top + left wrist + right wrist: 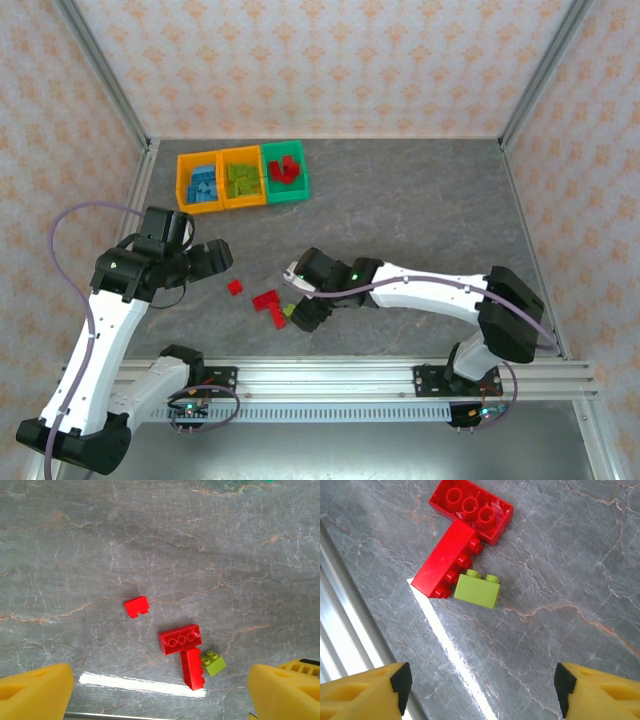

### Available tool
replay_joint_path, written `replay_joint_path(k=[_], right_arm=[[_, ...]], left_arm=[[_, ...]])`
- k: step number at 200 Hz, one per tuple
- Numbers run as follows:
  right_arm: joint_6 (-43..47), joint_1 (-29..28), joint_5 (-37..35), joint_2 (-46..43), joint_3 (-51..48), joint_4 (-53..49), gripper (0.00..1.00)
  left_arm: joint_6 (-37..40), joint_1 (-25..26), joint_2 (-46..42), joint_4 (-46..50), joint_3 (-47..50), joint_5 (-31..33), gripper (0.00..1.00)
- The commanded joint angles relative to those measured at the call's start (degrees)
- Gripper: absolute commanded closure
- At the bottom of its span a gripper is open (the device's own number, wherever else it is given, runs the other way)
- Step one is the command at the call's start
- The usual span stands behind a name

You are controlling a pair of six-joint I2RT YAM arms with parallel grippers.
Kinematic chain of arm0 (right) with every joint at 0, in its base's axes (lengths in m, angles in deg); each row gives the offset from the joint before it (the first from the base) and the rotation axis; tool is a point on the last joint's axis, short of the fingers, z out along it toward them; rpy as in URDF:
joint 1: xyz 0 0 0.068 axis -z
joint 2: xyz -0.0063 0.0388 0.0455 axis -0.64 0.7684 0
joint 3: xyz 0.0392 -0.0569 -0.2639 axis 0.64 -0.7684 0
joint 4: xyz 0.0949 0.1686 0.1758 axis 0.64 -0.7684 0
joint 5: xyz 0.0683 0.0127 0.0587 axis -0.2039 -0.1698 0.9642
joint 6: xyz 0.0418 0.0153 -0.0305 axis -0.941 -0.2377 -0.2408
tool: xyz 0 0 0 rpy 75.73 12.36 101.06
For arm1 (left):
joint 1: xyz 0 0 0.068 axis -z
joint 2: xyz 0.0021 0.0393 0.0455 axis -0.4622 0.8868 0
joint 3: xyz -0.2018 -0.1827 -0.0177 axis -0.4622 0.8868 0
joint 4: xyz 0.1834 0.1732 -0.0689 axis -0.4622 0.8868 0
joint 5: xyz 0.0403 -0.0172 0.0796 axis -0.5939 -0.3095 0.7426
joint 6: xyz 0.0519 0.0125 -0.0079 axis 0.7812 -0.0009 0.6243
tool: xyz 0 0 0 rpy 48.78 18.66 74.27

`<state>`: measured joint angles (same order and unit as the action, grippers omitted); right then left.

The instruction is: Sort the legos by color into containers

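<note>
Legos [180, 639] loose — 3 red, 1 lime | containers [240, 149] 3 | left gripper [160, 692] wide | right gripper [482, 682] wide

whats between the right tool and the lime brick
Only bare table, crossed by a glare streak, separates the right tool from the lime brick, in the right wrist view.

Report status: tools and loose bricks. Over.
Left tool open, empty. Right tool open, empty, near lime brick. Three red bricks also loose on table. Long red brick crowds the lime one.
</note>
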<state>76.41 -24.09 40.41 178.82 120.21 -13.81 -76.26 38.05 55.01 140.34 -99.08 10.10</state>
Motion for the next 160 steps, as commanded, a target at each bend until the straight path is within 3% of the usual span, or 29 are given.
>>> replay_joint_path(k=[1, 38, 89, 160], right_arm=[[2.61, -0.80, -0.39, 3.58, 0.40, 3.28, 0.24], [10.85, -1.13, 0.50, 7.47, -1.09, 9.31, 0.24], [18.09, -1.34, 2.11, 13.47, 1.11, 9.70, 0.24], [21.35, -1.34, 4.58, 18.47, 3.92, 10.36, 0.35]], left_arm=[[-0.15, 0.25, -0.35, -0.25, 0.59, 1.80, 0.09], [0.73, 0.28, -0.27, 1.02, 0.43, 2.42, 0.09], [1.00, 0.22, -0.35, 2.08, 0.43, 3.34, 0.09], [0.89, 0.24, -0.27, 1.47, 2.06, 3.29, 0.09]])
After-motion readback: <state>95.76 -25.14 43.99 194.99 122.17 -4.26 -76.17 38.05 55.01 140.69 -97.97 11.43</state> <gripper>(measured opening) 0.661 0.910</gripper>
